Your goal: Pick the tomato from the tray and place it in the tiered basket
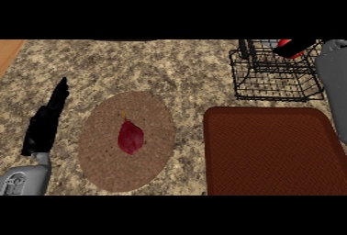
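The granite counter (pixel 169 69) fills my view. Biggest on it is the brown tray (pixel 271 151), at about four o'clock; I see nothing lying on it. Next is the round woven mat (pixel 102 160) at eight o'clock, with a dark red pointed thing (pixel 130 137) at its middle, perhaps a pepper or a leaf. I judge that is not the tomato.

At one to two o'clock stands the black wire tiered basket (pixel 274 80). My right forearm (pixel 335 87) reaches up along the three o'clock edge, and something red (pixel 293 47) shows over the basket's upper tier, very likely the tomato. My right hand's black fingers show there, but whether they clasp the tomato I cannot tell.

My left hand (pixel 46 124) rests at nine o'clock, fingers straight and together, holding nothing.

So I judge the pick is done and the carry nearly so. Left to do is setting the tomato down inside the basket and letting go.
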### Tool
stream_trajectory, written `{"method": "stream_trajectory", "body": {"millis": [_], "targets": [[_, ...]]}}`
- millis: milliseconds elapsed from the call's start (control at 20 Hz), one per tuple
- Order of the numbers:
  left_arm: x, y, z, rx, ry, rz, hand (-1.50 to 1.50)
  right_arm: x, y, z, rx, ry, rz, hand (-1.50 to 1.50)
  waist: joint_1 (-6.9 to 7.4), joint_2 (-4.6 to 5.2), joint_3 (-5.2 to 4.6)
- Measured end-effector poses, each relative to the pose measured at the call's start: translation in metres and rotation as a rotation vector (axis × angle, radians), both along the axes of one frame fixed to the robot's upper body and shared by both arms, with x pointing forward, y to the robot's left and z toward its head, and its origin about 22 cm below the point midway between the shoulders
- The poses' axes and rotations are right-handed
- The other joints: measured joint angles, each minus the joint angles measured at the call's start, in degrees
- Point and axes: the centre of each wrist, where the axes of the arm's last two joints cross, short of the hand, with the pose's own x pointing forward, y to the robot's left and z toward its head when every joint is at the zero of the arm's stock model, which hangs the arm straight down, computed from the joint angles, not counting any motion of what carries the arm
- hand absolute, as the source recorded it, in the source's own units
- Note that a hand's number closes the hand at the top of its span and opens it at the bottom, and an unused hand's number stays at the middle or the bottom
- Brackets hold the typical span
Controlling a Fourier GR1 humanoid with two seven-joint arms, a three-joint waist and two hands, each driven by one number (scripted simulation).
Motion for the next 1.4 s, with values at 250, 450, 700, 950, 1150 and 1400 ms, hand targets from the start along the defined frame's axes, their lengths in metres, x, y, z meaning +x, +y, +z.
{"method": "stream_trajectory", "body": {"millis": [250, 450, 700, 950, 1150, 1400], "targets": [[0.001, 0.002, -0.001, -0.006, 0.002, 0.002, 0.00, -0.003, -0.009, 0.001, 0.107, -0.121, -0.015, -1.50, -0.05, -0.02, 0.01], [0.002, 0.001, 0.002, 0.001, 0.002, 0.004, 0.00, -0.008, -0.012, 0.020, 0.167, -0.220, -0.039, -1.50, -0.32, -0.18, 0.00], [-0.002, 0.005, 0.004, 0.005, 0.008, 0.012, 0.00, -0.026, -0.039, 0.056, 0.217, -0.287, -0.109, -1.50, -0.59, -0.34, -0.04], [-0.002, 0.006, 0.001, 0.002, 0.010, 0.023, 0.00, -0.056, -0.081, 0.067, 0.320, -0.265, -0.183, -1.50, -1.40, -0.49, -0.03], [-0.008, 0.008, 0.001, 0.000, 0.009, 0.038, 0.00, -0.094, -0.133, 0.067, 0.364, -0.231, -0.215, -1.50, -1.75, -0.57, -0.01], [-0.013, 0.006, -0.001, -0.001, 0.009, 0.035, 0.00, -0.147, -0.186, 0.057, 0.427, -0.253, -0.199, -1.50, -1.87, -0.54, 0.00]]}}
